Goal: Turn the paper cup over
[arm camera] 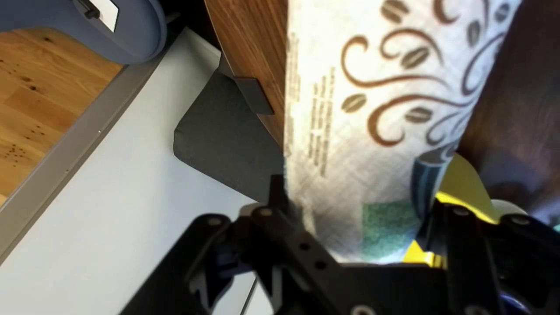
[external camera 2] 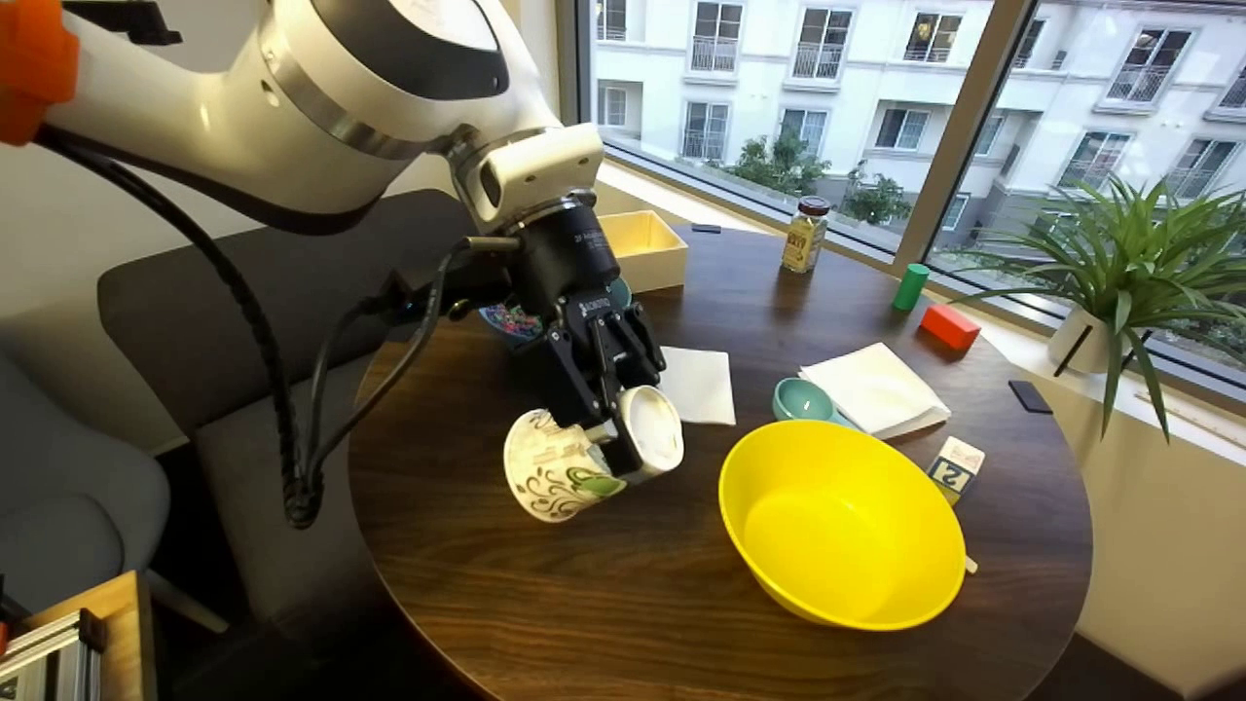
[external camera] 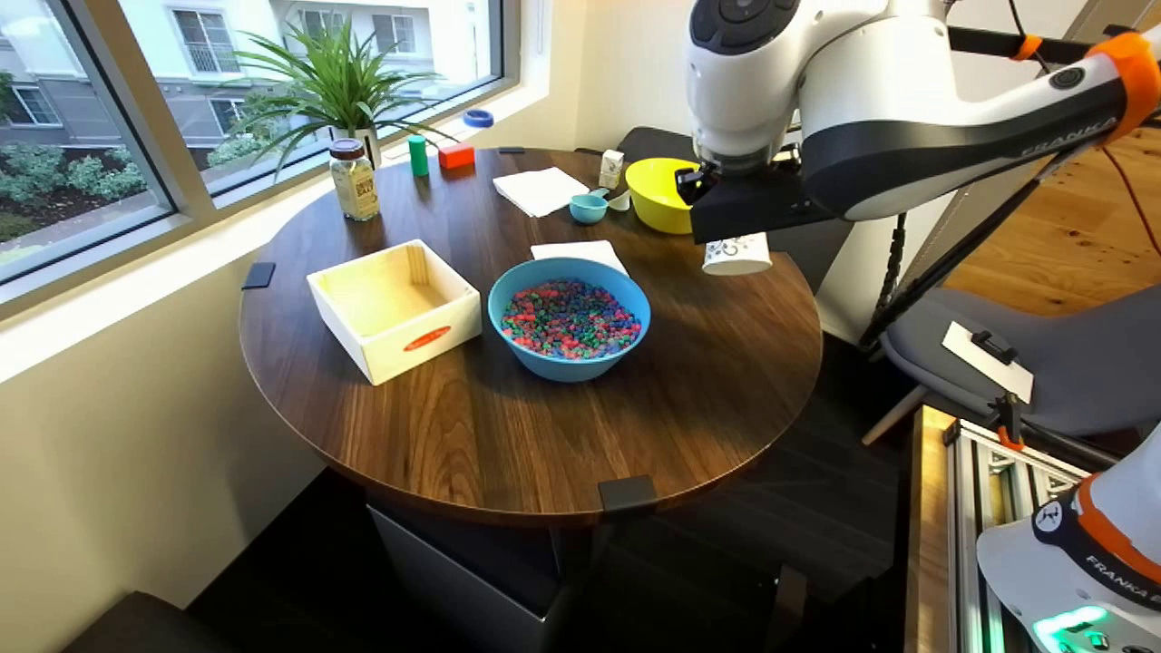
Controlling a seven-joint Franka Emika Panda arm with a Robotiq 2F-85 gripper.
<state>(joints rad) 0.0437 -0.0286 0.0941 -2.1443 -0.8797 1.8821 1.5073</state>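
Observation:
The paper cup (external camera: pixel 739 256) is white with scroll, bean and green-blue print. My gripper (external camera 2: pixel 613 433) is shut on it and holds it in the air above the right part of the round table (external camera: pixel 544 435). In an exterior view the cup (external camera 2: pixel 555 477) is tilted onto its side, its wide end toward the lower left and its white base toward the upper right. In the wrist view the cup (arm camera: pixel 393 87) sits between both fingers, narrow end near the palm and wide end pointing away. The inside of the cup is hidden.
A yellow bowl (external camera 2: pixel 857 526) stands close to the held cup. A blue bowl of colourful bits (external camera: pixel 571 363) and a wooden box (external camera: pixel 395 317) stand on the table. Papers (external camera: pixel 541 191), a teal scoop (external camera: pixel 589 209), a jar (external camera: pixel 356 186) and small blocks (external camera: pixel 456 157) lie farther back.

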